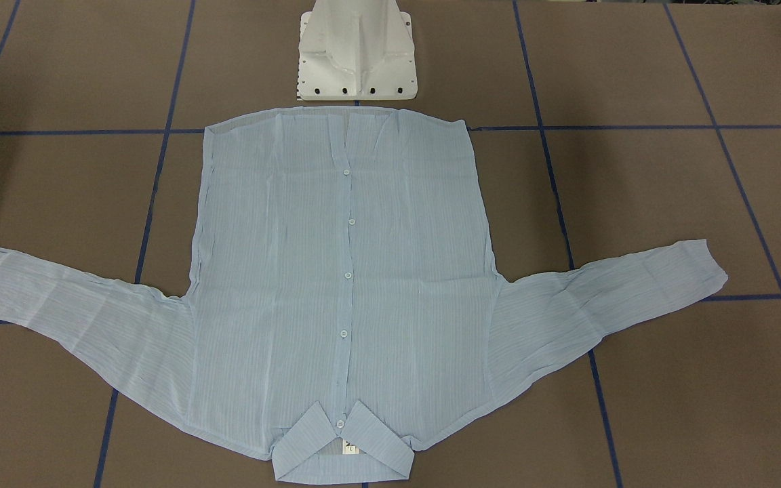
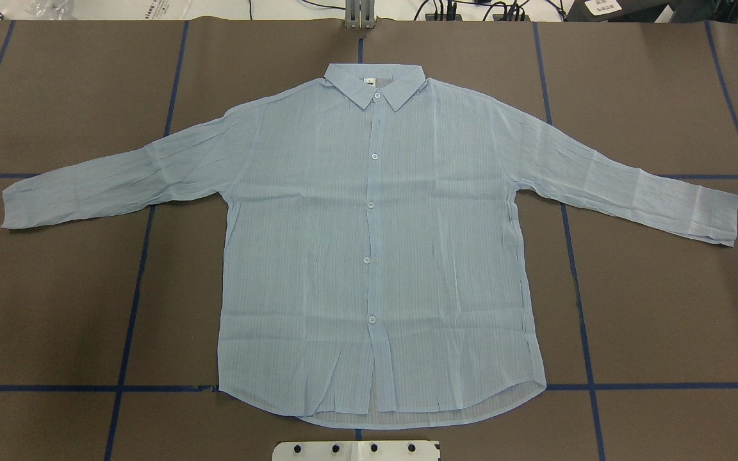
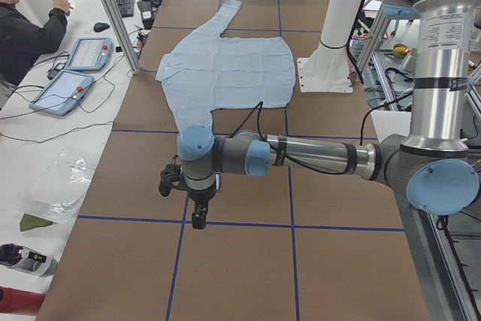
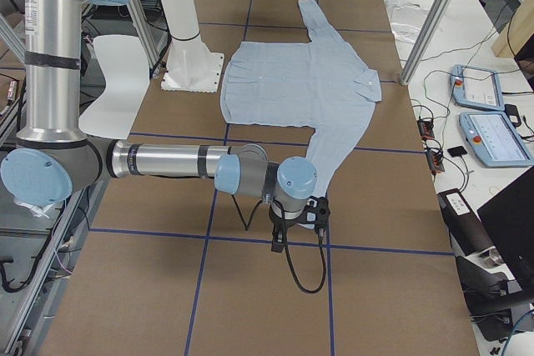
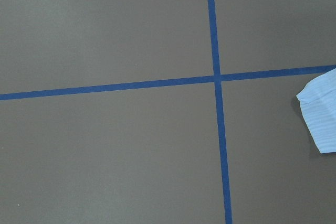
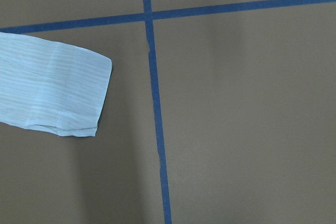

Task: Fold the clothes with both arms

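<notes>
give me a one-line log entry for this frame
shirt: flat, buttoned, sleeves spread, unfolded | left gripper: off shirt, jaw state unclear | right gripper: off shirt, jaw state unclear

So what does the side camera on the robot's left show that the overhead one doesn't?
Only the side view: the left arm stretched over the table, and a person at a side bench with two tablets. Only the overhead view: the shirt in full outline, both sleeves spread, with its buttons. Both: the shirt lying flat on the brown table with blue tape lines, and the white base.
</notes>
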Robot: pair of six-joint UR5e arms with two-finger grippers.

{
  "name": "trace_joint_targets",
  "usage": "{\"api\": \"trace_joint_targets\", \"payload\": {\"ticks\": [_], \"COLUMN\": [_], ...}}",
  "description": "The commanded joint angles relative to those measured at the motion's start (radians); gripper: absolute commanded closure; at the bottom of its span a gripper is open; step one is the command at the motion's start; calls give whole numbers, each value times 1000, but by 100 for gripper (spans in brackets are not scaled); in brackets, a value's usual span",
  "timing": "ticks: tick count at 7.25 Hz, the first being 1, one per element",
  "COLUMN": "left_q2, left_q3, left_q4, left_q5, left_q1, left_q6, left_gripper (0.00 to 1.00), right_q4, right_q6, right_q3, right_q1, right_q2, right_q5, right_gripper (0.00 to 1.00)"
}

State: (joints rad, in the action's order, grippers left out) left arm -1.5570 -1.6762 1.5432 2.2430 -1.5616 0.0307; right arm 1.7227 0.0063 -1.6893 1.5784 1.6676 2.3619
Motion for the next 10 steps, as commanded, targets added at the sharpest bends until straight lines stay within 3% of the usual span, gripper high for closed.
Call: {"api": "trace_joint_targets", "payload": {"ticks": [1, 5, 6, 8, 10], "left_q2": [0, -27, -84, -107, -84], "left_q3": [1, 1, 0, 18, 56], "left_q4": [0, 56, 52, 133, 235], "left_q5": [0, 0, 10, 105, 112], "left_q1": [0, 2, 2, 14, 44], "left_q6": [0, -3, -3, -2, -5], "left_gripper": [0, 0, 0, 0, 0], "right_q4": [0, -5, -84, -138, -436], "right_q6": [3, 7, 17, 23, 126], "right_q3": [-1, -15, -6, 63, 199], "right_q1": [0, -1, -9, -35, -130], "right_q2": [-3, -14, -55, -80, -101], "right_q5": [-3, 0, -1, 22, 50], "right_gripper": [0, 0, 0, 0, 0]}}
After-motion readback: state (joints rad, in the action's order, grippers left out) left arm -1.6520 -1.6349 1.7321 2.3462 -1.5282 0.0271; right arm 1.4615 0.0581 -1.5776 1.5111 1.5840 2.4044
